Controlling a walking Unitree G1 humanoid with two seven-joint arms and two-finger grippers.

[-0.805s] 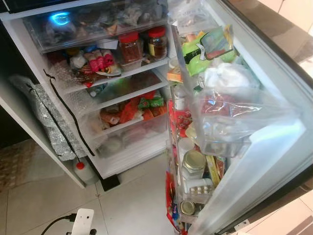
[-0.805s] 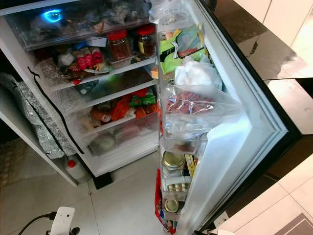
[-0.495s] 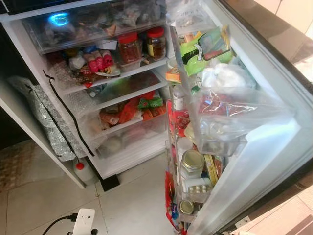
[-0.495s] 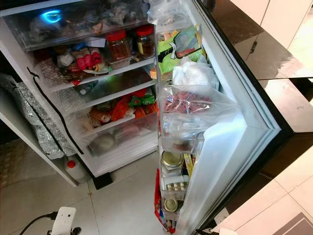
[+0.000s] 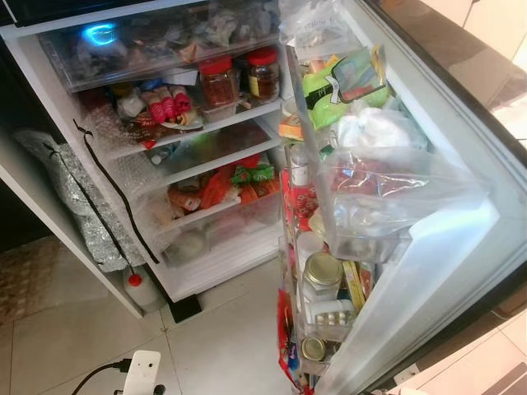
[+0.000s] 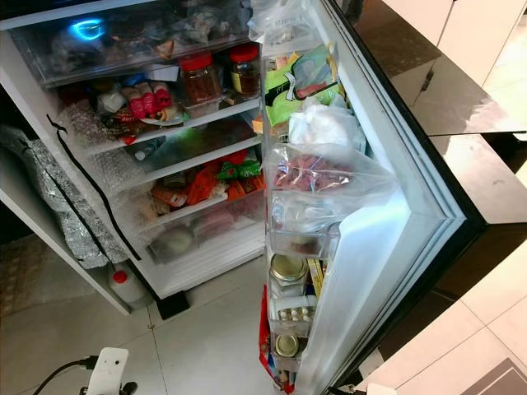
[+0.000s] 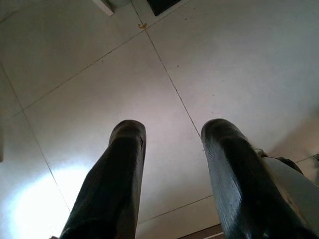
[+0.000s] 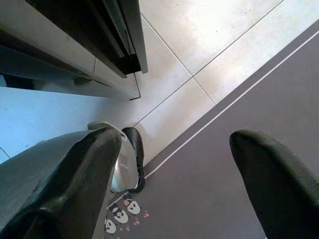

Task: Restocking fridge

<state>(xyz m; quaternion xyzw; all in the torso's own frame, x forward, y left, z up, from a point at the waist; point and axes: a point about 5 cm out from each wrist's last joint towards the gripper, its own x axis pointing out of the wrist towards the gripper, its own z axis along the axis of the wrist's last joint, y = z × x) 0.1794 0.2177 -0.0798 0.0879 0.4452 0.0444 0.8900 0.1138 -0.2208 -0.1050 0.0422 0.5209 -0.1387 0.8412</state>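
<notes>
Fridge stands open ahead, shelves packed; two red-lidded jars on its upper shelf; its door swung right, racks full; left gripper and right gripper hang over floor tiles before the fridge, fingers spread, holding nothing.

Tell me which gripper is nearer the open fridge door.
Right. The right gripper hangs open close beside the fridge door, by its dark lower edge; the left gripper hangs open over floor tiles, farther off.
</notes>
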